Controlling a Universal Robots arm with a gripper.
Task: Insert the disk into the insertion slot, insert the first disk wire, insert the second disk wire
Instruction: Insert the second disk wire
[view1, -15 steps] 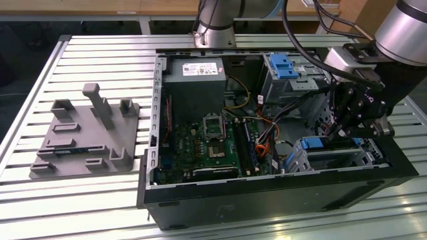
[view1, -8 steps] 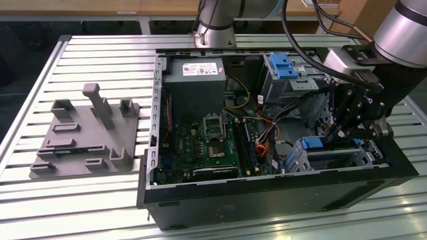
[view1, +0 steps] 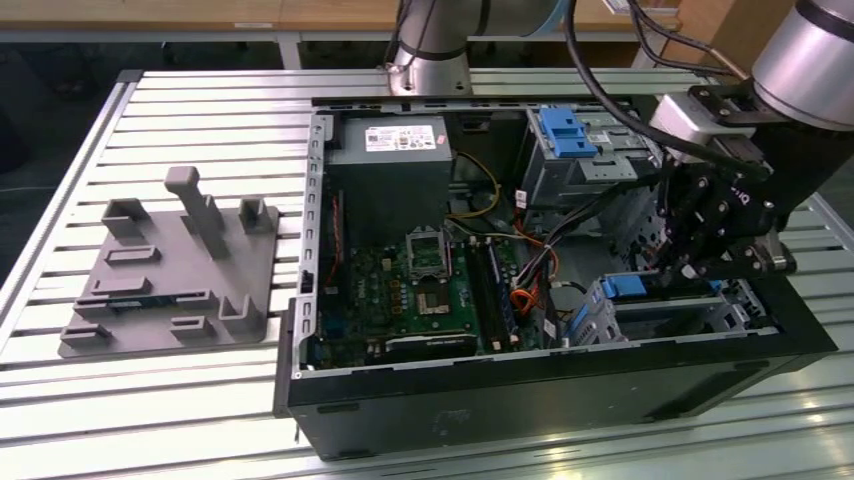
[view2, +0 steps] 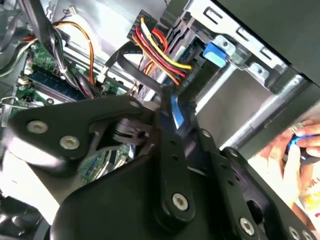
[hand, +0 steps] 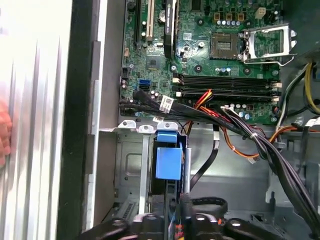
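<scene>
The disk sits inside the insertion slot (view1: 731, 312), a silver cage at the case's front on the exterior view's right; its blue carrier end (view1: 625, 287) (hand: 168, 159) (view2: 216, 52) faces the motherboard. My gripper (view1: 689, 272) hangs over the other end. In the second wrist view my gripper (view2: 162, 97) is near the black plug of a disk wire with red, yellow and orange strands (view2: 159, 52), close to the disk's end. A blue flat cable (view2: 176, 114) runs beside the fingers. In the first wrist view my gripper (hand: 175, 217) stands just behind the carrier.
The open case (view1: 534, 385) lies on a slatted metal table (view1: 200, 120). A grey fixture (view1: 174, 270) stands at the exterior view's left. A taller bay with a blue latch (view1: 566, 130) is at the back. Loose black cables (hand: 250, 132) cross the motherboard (hand: 225, 55). A person's hand (view2: 295, 150) is beside the case.
</scene>
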